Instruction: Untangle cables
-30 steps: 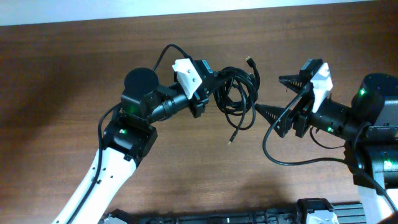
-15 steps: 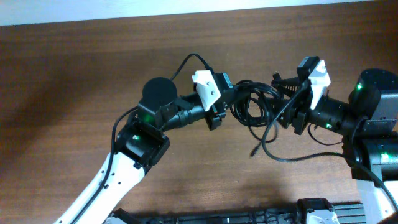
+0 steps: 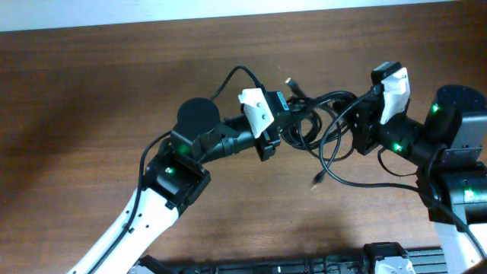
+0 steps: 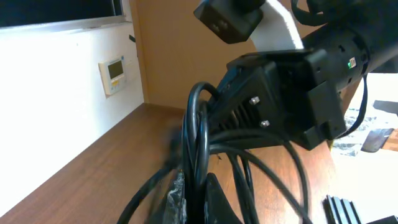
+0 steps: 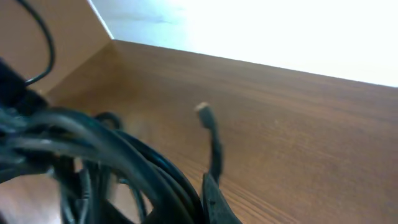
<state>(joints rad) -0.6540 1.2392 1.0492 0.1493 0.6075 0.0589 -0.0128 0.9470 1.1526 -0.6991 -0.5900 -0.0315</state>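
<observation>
The cables (image 3: 313,122) are a looped black bundle held in the air between both arms, above the wooden table (image 3: 91,91). My left gripper (image 3: 278,128) is shut on the bundle's left side. In the left wrist view the cords (image 4: 198,143) run straight down between the fingers (image 4: 174,199). My right gripper (image 3: 352,123) is shut on the right side of the bundle. The right wrist view shows the cords (image 5: 124,162) pressed against one finger (image 5: 214,202); the other finger is hidden. One plug end (image 3: 290,81) sticks up, and another (image 3: 316,180) dangles below.
The right arm's own thicker black wire (image 3: 358,186) loops under its wrist. Black equipment (image 3: 396,255) lies along the table's front edge. A white wall with a small control panel (image 4: 116,74) stands behind the table in the left wrist view.
My right gripper went from wide open to shut, closing on the bundle. The left arm carried the cables to the right, and the loops are now pulled between the two grippers.
</observation>
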